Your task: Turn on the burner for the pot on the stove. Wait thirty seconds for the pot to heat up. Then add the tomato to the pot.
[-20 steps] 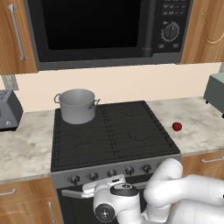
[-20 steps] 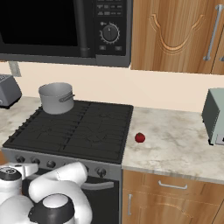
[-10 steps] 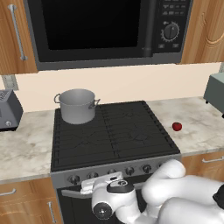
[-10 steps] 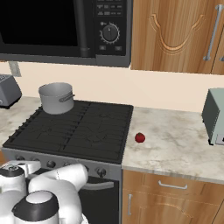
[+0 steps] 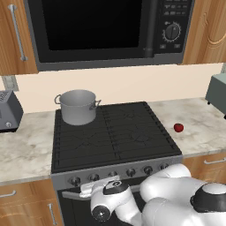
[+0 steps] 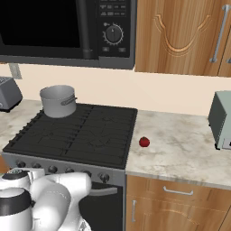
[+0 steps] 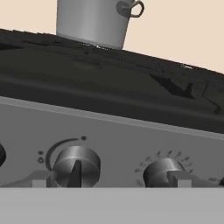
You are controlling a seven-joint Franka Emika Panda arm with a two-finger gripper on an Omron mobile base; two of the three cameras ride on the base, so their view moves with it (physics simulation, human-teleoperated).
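The grey metal pot [image 5: 78, 106] stands lidless on the back left burner of the black stove [image 5: 115, 132]. On the counter to the stove's right lies the small red tomato [image 5: 178, 127], also seen in the right base view as the tomato [image 6: 144, 142]. My gripper [image 7: 111, 179] is open and empty, low in front of the stove's silver knob strip. Two round knobs sit between its fingertips: one knob [image 7: 77, 165] near the left tip, another knob [image 7: 161, 171] by the right tip. In the left base view the gripper [image 5: 90, 190] hangs just below the knob row, above the oven door.
A black microwave [image 5: 106, 31] hangs over the stove. A grey toaster [image 5: 9, 112] stands on the left counter and a grey appliance [image 6: 222, 119] on the right. The oven door handle [image 6: 103, 191] runs under the knobs. Wooden cabinets [image 6: 180, 36] line the wall.
The hand has shifted a little to the left and closer to the knob strip, with the jaws staying open. Pot and tomato have not moved.
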